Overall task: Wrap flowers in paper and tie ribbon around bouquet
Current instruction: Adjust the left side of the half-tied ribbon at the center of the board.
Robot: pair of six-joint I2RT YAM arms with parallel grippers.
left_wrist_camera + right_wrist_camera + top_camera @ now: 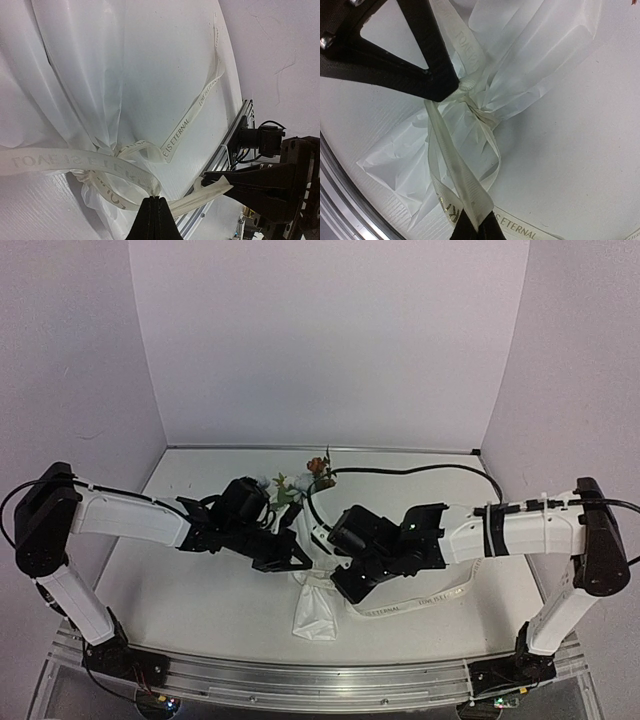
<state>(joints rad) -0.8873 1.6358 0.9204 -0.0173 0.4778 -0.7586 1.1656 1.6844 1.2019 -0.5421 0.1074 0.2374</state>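
The flowers (318, 470) poke out of the far end of the wrapped paper (315, 612), with an orange bloom and green leaves showing. The paper (100, 75) is gathered into a waist, and the lettered cream ribbon (190, 117) loops around it. My left gripper (154, 201) is shut on a ribbon loop beside the waist. My right gripper (476, 226) is shut on another stretch of the ribbon (455, 165), which runs taut up to the knot. Both grippers meet over the bundle, left gripper (290, 558) and right gripper (345, 585). The ribbon's tail (420, 602) trails right on the table.
A metal rail (300, 680) runs along the near table edge, close below the bundle. A black cable (420, 470) arcs across the back of the table from the right arm. White walls enclose the back and sides.
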